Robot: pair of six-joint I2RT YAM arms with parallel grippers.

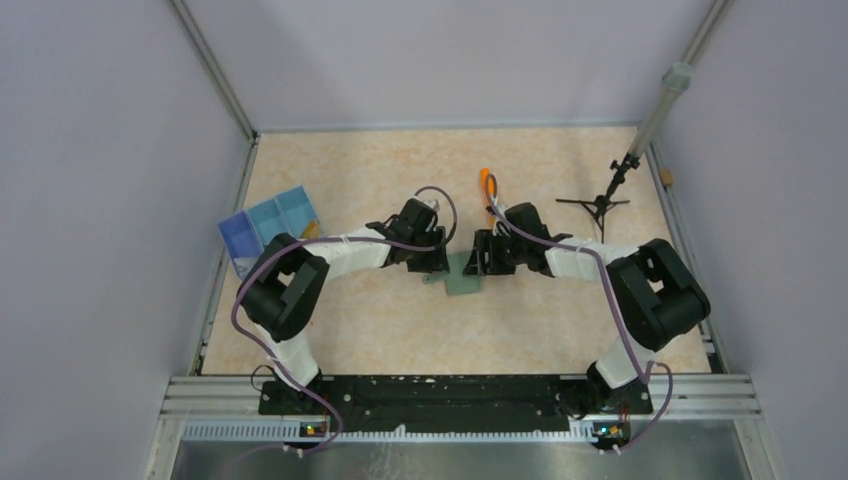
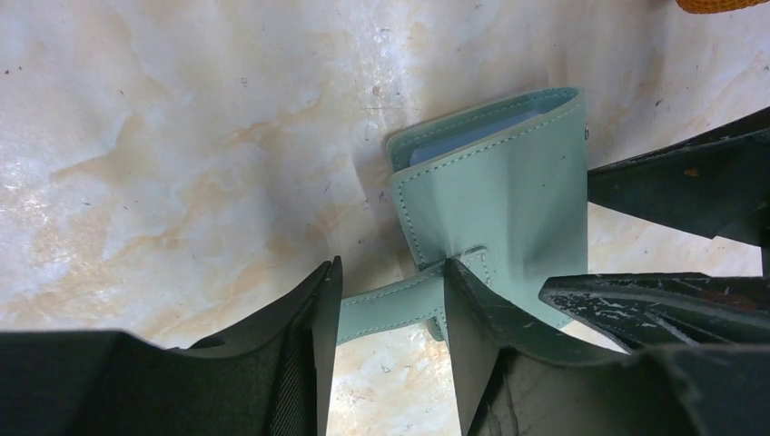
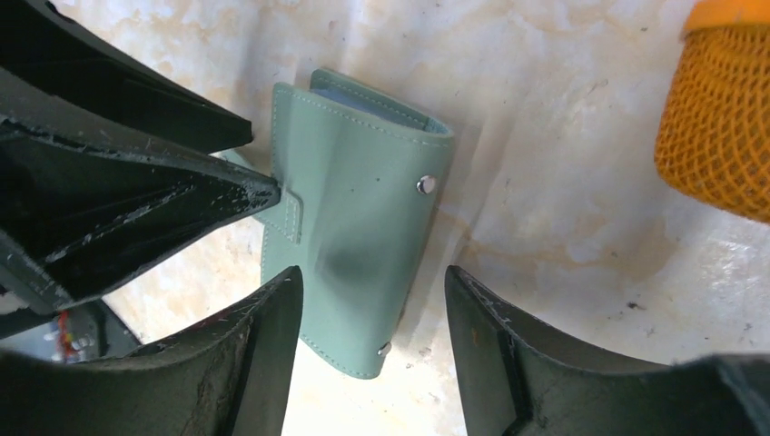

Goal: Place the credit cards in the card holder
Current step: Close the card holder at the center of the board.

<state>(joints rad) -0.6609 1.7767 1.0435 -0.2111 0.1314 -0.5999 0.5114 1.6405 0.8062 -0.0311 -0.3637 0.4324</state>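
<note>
The card holder [image 1: 462, 277] is a grey-green wallet lying folded on the table between my two grippers. In the left wrist view the wallet [image 2: 495, 195] shows its pale blue inside at the far edge, and its strap [image 2: 390, 307] runs across the gap of my left gripper [image 2: 392, 272], which is open. In the right wrist view the wallet [image 3: 354, 227] shows a stud [image 3: 424, 184], and my right gripper [image 3: 372, 277] is open, with a finger on each side of the wallet's near end. The grippers [image 1: 432, 262] [image 1: 482, 255] face each other closely. No credit card shows clearly.
A blue three-compartment tray [image 1: 270, 228] stands at the left, with a small tan thing at its right edge. An orange mesh cylinder [image 1: 487, 185] [image 3: 717, 118] lies just beyond the right gripper. A small black tripod [image 1: 597, 203] stands at the back right.
</note>
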